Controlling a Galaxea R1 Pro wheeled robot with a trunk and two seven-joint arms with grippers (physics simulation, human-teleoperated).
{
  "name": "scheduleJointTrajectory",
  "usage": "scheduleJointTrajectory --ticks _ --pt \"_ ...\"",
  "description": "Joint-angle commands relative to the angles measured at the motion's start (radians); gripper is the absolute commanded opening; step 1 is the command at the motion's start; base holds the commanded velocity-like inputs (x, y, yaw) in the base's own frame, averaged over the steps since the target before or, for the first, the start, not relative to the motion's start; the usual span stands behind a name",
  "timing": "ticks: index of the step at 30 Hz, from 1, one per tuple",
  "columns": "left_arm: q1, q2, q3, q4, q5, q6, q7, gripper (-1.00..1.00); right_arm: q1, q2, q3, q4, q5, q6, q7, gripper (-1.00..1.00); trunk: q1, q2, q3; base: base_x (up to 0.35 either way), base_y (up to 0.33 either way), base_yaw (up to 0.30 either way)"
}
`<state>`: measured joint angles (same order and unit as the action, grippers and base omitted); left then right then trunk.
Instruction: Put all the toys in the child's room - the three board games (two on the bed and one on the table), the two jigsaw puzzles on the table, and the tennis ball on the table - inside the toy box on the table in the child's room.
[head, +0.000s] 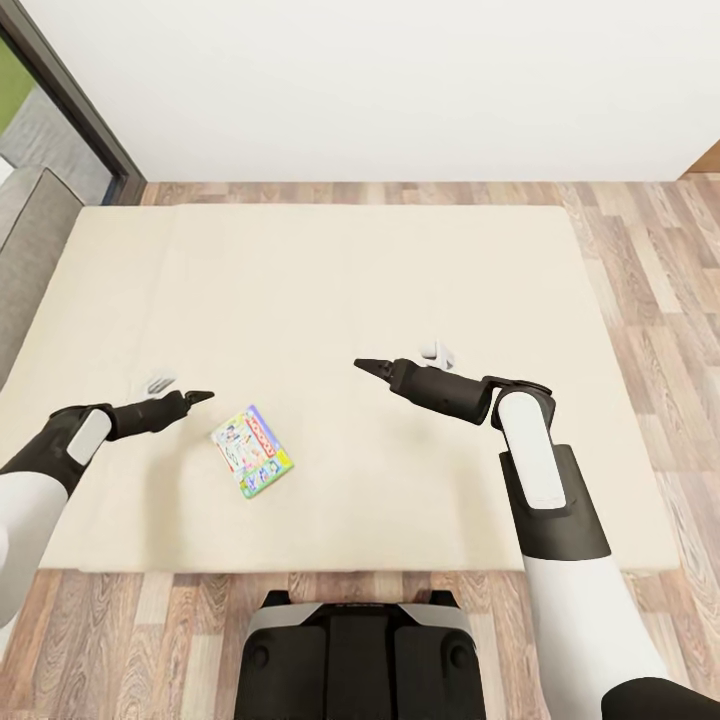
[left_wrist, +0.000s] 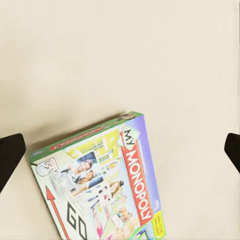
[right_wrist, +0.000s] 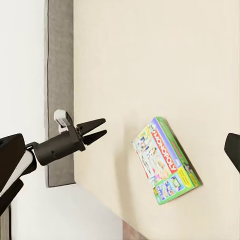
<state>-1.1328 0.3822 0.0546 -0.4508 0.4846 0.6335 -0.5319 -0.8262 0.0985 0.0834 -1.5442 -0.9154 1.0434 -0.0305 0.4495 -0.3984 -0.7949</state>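
Observation:
One board game, a flat colourful box with green edges lettered MY MONOPOLY, lies on the cream bed near its front edge. My left gripper hovers just left of it and a little farther back, open, with nothing held. In the left wrist view the board game lies below the left gripper, whose dark fingertips stand wide apart. My right gripper is open and empty over the middle of the bed, to the right of the game. The right wrist view takes in the board game and the left gripper.
A grey padded headboard runs along the bed's left side. Wood-plank floor borders the bed on the right, back and front. A white wall stands behind, and a dark frame is at the far left. My base is at the bed's front edge.

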Motion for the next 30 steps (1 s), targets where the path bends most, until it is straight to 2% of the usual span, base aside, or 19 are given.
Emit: scheduleJointTrajectory --ticks 1,30 --pt "-0.001 0.000 0.004 -0.003 0.002 0.007 -0.002 1.00 -0.001 0.000 -0.001 -0.001 -0.003 0.004 -0.003 1.00 0.001 -0.002 -0.003 0.000 0.000 0.000" --pt "-0.002 -0.002 0.004 -0.016 0.002 0.007 -0.003 1.00 -0.001 0.001 -0.001 -0.001 0.001 0.004 -0.003 1.00 0.001 -0.002 -0.050 0.000 0.000 0.000"
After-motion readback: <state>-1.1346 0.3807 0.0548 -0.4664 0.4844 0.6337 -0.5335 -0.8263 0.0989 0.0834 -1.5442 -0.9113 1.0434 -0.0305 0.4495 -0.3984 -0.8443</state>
